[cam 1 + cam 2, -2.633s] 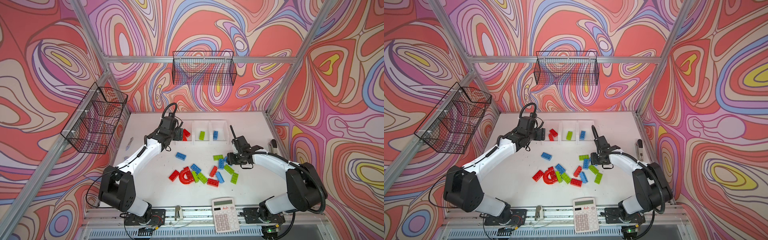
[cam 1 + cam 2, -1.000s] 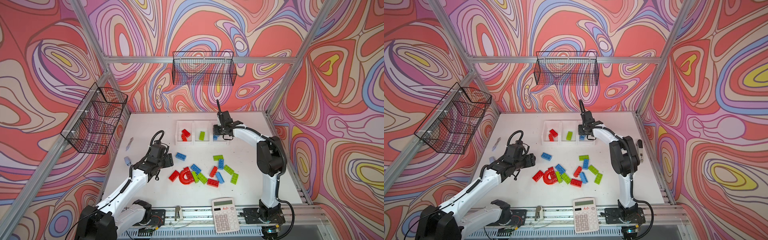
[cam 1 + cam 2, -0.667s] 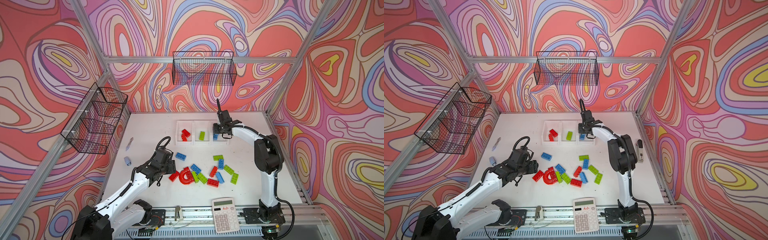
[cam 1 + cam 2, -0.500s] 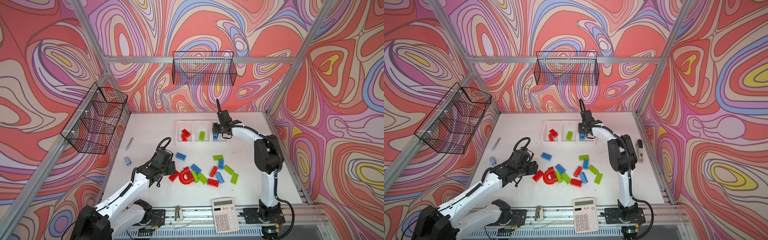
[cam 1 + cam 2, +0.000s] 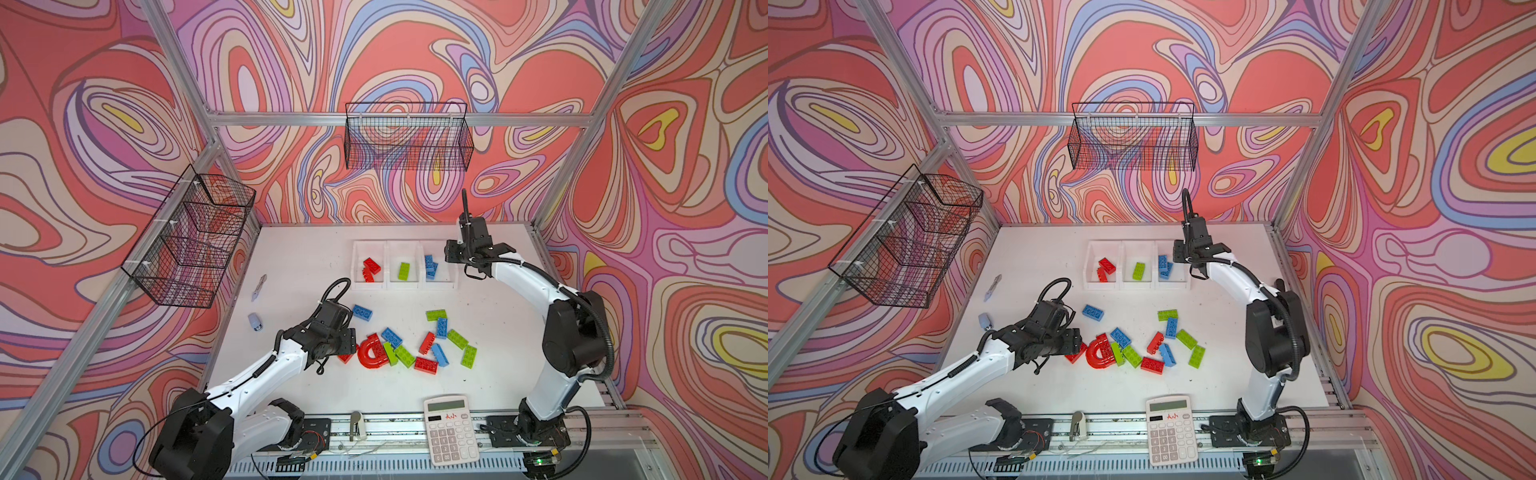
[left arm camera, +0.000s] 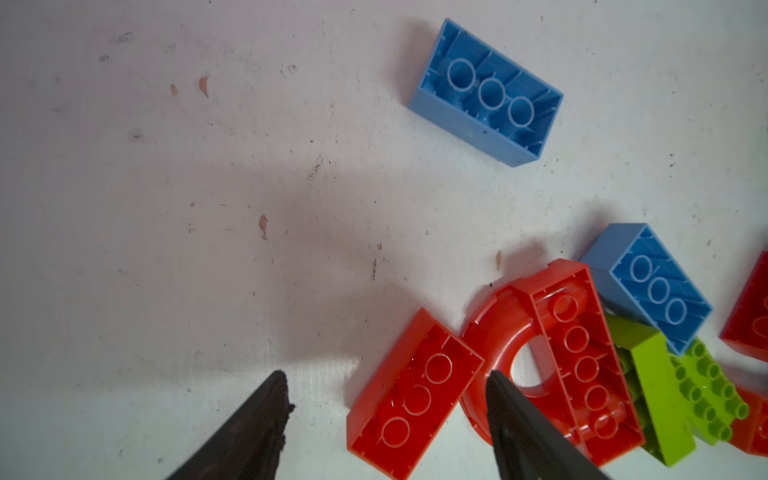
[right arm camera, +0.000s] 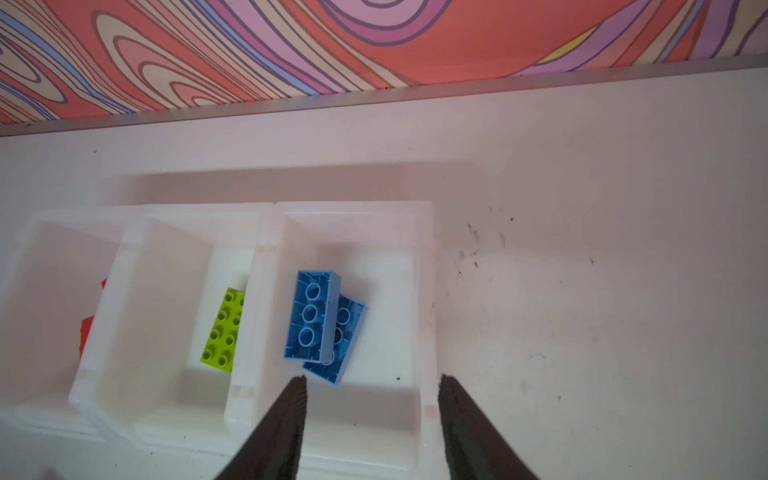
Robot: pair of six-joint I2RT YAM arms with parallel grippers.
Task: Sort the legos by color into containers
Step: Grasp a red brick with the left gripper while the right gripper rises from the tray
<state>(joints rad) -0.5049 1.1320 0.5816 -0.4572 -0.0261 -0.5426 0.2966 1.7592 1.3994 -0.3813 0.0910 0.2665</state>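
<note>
Loose red, green and blue legos lie scattered mid-table. My left gripper is open at the pile's left end, its fingers on either side of a red brick that lies studs down beside the red arch. A lone blue brick lies farther off. The three white containers stand in a row at the back: red bricks left, one green brick middle, two blue bricks right. My right gripper hangs open and empty above the right bin's near end.
A calculator lies at the front edge. Black wire baskets hang on the back wall and the left wall. A thin pen-like thing and a small grey object lie at the table's left.
My right gripper has opened over the right bin, where a second blue brick now lies. My left gripper has moved down and back towards me to the red brick at the pile's left end.
</note>
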